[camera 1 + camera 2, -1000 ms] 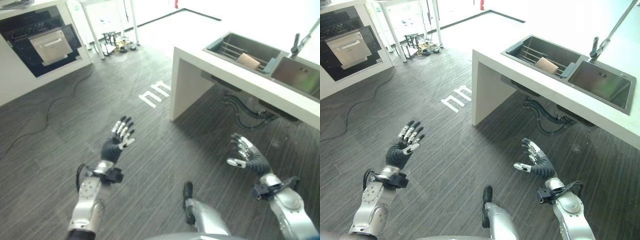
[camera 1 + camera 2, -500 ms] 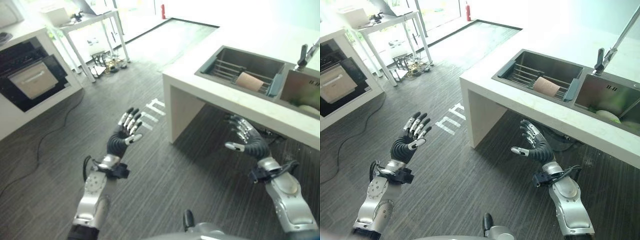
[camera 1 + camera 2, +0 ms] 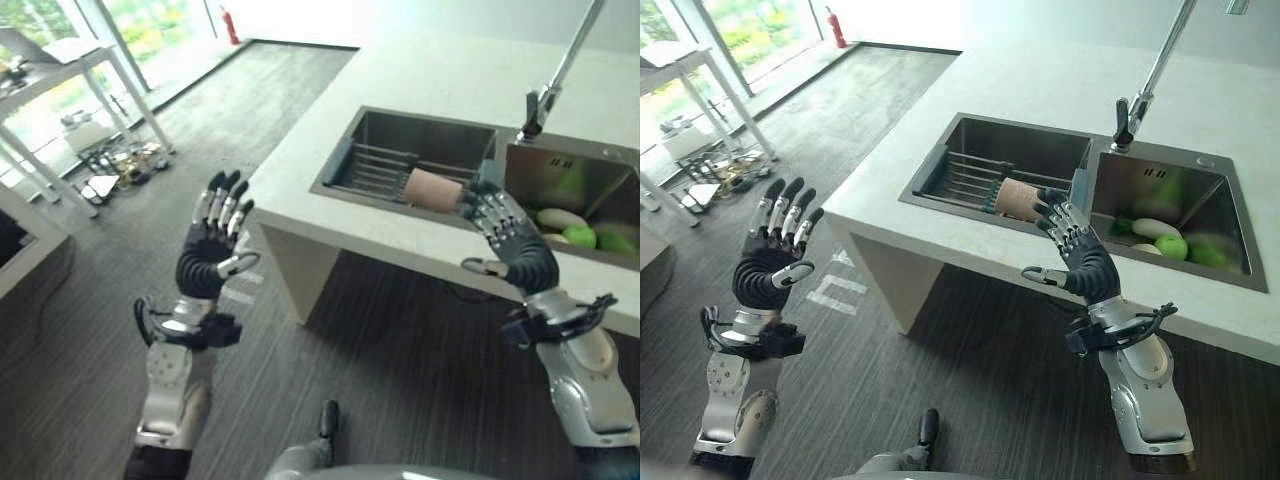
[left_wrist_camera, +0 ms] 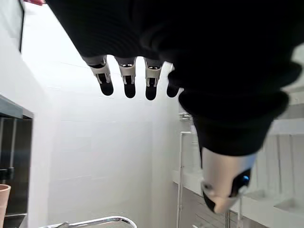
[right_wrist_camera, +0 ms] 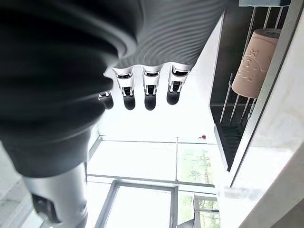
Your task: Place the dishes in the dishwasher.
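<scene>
We are looking down on a white counter that is holding a steel double sink, with dark wood-grain floor lying below and in front of it. A tall faucet is standing at the back of the sink, between the two basins. The left basin is carrying a wire rack, and the right basin is holding green and white produce piled near its middle. A pinkish-tan cup is lying on its side on the rack, at the end nearest the divider. We are seeing the right hand raised in front of the counter edge, just short of the cup, with its fingers straight and spread and nothing in them. We are seeing the left hand raised over the floor, close to the counter's corner, likewise spread open and empty.
</scene>
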